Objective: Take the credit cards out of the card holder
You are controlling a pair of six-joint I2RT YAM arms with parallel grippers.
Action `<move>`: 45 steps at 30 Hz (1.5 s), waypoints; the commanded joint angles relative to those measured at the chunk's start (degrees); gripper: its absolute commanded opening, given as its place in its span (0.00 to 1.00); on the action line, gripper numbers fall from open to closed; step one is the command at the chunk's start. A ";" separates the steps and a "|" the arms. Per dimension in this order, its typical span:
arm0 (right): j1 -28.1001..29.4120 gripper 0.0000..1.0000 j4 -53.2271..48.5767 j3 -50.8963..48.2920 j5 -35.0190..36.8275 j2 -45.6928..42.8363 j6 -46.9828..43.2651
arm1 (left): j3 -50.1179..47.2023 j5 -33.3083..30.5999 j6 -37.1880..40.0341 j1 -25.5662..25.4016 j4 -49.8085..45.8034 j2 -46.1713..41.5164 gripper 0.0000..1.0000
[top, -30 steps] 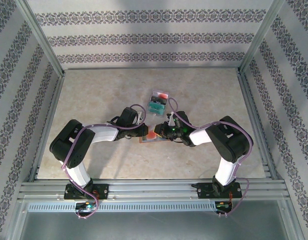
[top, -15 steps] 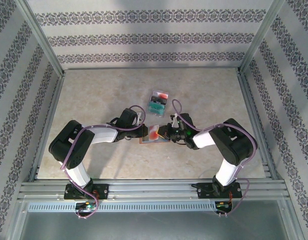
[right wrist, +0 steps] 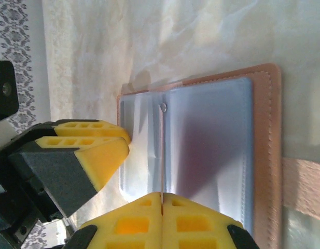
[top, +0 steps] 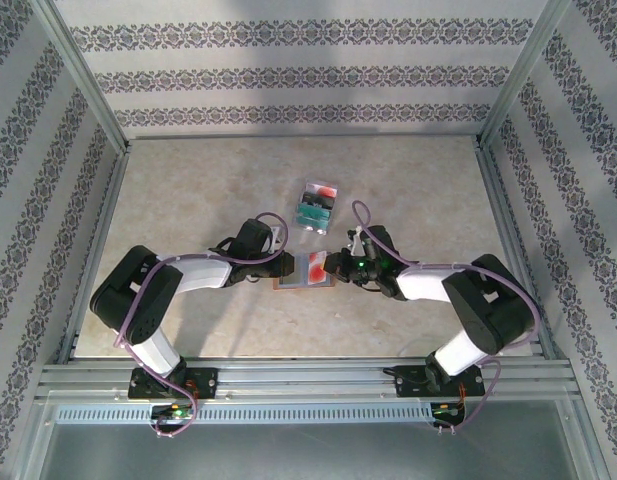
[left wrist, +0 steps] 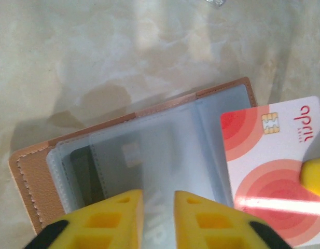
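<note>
The right pincer [right wrist: 162, 199] is pressed together on a red-and-white credit card [left wrist: 268, 155], with its forearm stretched low to the left. The left pincer [left wrist: 158, 197] is slightly spread above the clear sleeves of the open card holder [left wrist: 32, 171], which lies on the tabletop [top: 188, 200] between the arms. The left wrist view shows the card's face and chip, while the right wrist view shows it edge-on.

Both arms are the same build. The left arm [top: 178, 280] and right arm [top: 458, 295] have black joint housings and white link shells. We see a lilac cable [top: 193, 260] along each arm, looping free near the wrist. The bases [top: 173, 383] are black plates. The left gripper [left wrist: 158, 196] and right gripper [right wrist: 162, 197] carry yellow fingers [left wrist: 113, 220] with moulded rectangular pockets on black mounts.
</note>
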 commanded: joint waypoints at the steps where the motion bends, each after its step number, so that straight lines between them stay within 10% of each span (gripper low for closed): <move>1: -0.32 0.00 -11.10 3.38 2.85 -3.35 -6.97 | 0.17 -2.18 1.66 0.62 -5.73 -0.92 0.30; 13: -0.24 0.00 -38.64 22.28 11.86 -5.61 -31.03 | 1.31 -5.13 3.01 1.72 -8.45 -5.03 0.49; 24: -0.60 0.00 -56.69 48.35 23.09 8.93 -57.52 | 0.45 -8.84 2.33 2.41 -9.55 -10.83 0.99; 45: -3.26 0.00 -65.53 75.24 25.23 28.41 -85.11 | -2.88 -15.69 2.03 5.09 -9.65 -18.68 0.99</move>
